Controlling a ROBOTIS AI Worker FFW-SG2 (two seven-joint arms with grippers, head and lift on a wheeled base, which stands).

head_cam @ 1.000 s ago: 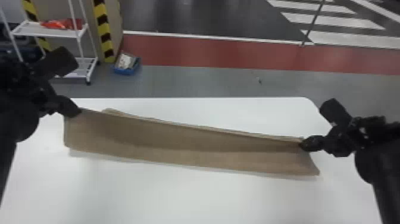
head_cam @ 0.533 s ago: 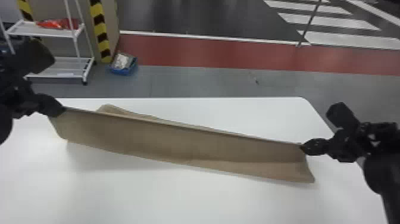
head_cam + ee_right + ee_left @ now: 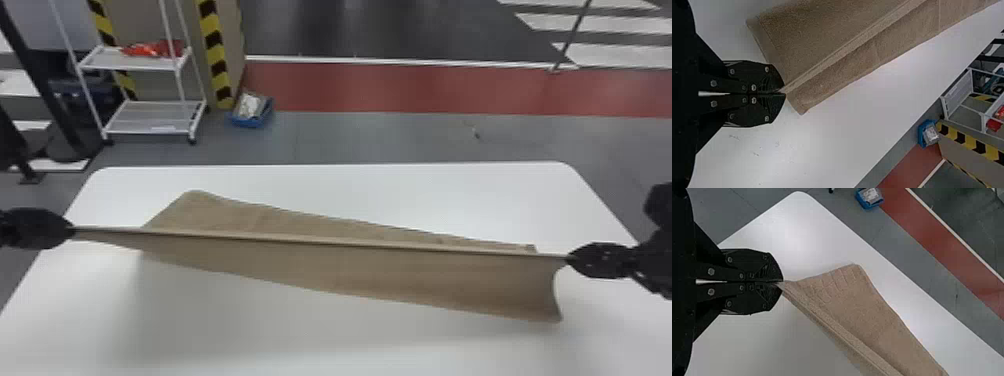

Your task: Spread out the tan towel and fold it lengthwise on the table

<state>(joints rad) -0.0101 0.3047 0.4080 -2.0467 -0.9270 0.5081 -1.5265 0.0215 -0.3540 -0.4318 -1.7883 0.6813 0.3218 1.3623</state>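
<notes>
A white rack (image 3: pixel 150 122) stands on the gray floor (image 3: pixel 375 135) beyond the far left corner of the white tabletop (image 3: pixel 400 195). Over the tabletop, the tan towel (image 3: pixel 350 270) stretches from near the left edge to near the right, creased lengthwise. The left tool (image 3: pixel 71 231) and right tool (image 3: pixel 569 258) each clench one end of its taut crease.

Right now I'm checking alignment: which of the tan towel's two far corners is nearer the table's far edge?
The far left corner of the towel; the far right corner sits clearly farther from the table's far edge.
</notes>
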